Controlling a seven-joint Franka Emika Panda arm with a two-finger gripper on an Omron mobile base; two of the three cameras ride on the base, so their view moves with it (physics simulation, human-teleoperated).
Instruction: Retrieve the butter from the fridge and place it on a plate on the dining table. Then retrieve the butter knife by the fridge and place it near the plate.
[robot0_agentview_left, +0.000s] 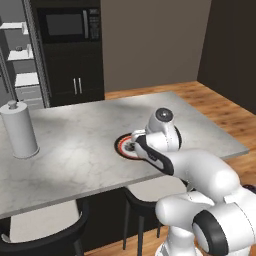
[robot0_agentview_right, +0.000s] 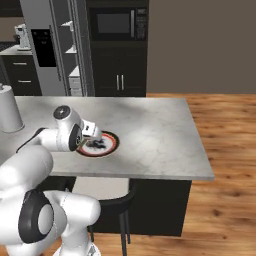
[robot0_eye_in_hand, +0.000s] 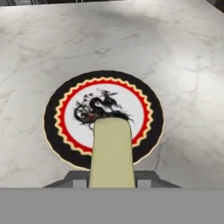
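Pincer (robot0_eye_in_hand: 112, 183) closed on the butter (robot0_eye_in_hand: 112, 153), which juts forward from it over the near edge of the plate (robot0_eye_in_hand: 54, 131); whether the stick touches the plate cannot be told; no brand, label or readable writing appears anywhere. Largest to smallest: the grey fridge (robot0_agentview_right: 45, 45) stands at the back with one door open, white shelves showing and a black dispenser panel on the other door; beside it, black cabinets (robot0_agentview_right: 117, 50) hold a built-in microwave (robot0_agentview_right: 112, 22); the counter (robot0_agentview_left: 75, 145), long, white-grey marble on a dark base, carries the plate near its front edge; a dark stool (robot0_agentview_left: 142, 200) sits tucked under that edge; a tall pale grey cylinder (robot0_agentview_left: 19, 129) stands upright at the counter's left end, well apart from the plate; the plate is round with a dark outer band, red scalloped ring, white field and dark figure at centre; the butter is a pale yellow oblong stick, narrow, plain-faced.
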